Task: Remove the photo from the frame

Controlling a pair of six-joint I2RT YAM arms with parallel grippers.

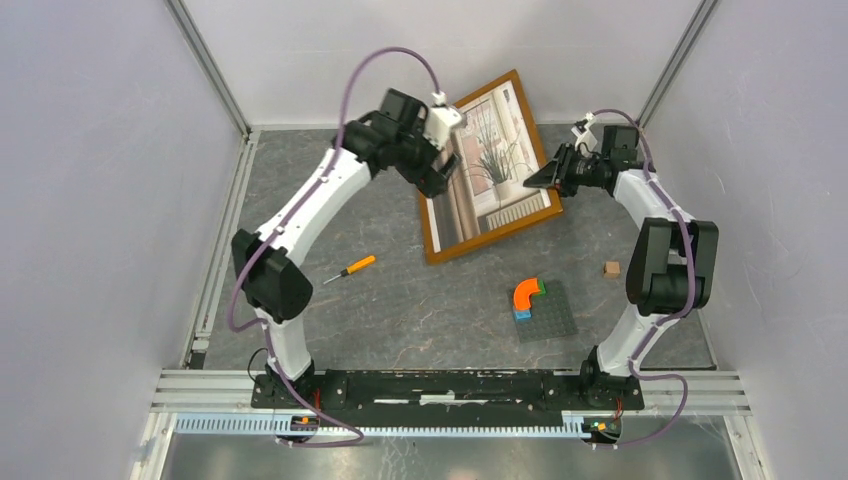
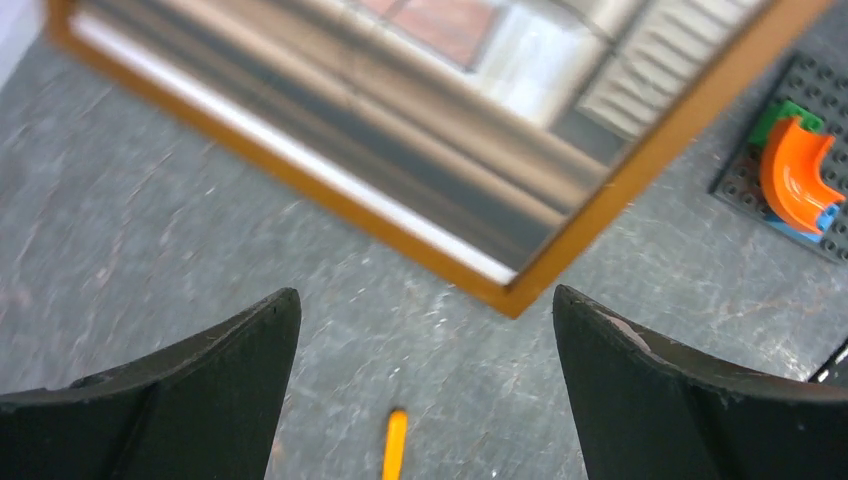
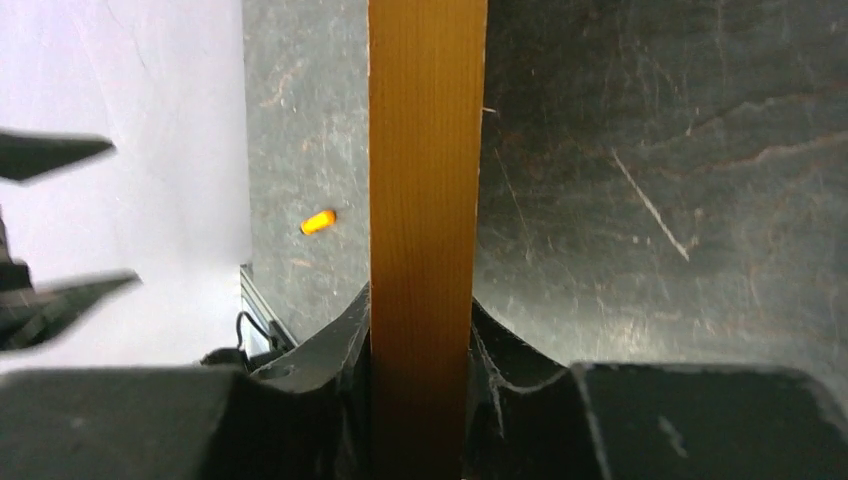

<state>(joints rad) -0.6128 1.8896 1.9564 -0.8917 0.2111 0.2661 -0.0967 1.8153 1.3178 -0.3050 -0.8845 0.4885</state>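
Overhead view: the frame [image 1: 495, 236] sits at the far middle of the desk [image 1: 420, 300], turned at an angle, picture side up, with the photo [image 1: 492, 160] inside it. The left claw [image 1: 438, 182] hangs over the frame's left edge; the right claw [image 1: 540, 180] meets its right edge. Only this view shows the whole layout: a screwdriver [image 1: 350, 268] to the near left, a grey baseplate [image 1: 552, 318] carrying an orange curved block [image 1: 527, 292] to the near right, and a small brown block [image 1: 611, 268] further right.

Left wrist view: fingers spread wide apart, nothing between them. The frame's near corner shows just beyond the fingertips, blurred, apart from both. Whether that corner rests on the desk cannot be told.

Right wrist view: this alone confirms the grip. The jaws are clamped on the frame's wooden moulding, one finger pressed to each face, with the moulding running straight up from between them. The photo is not visible here
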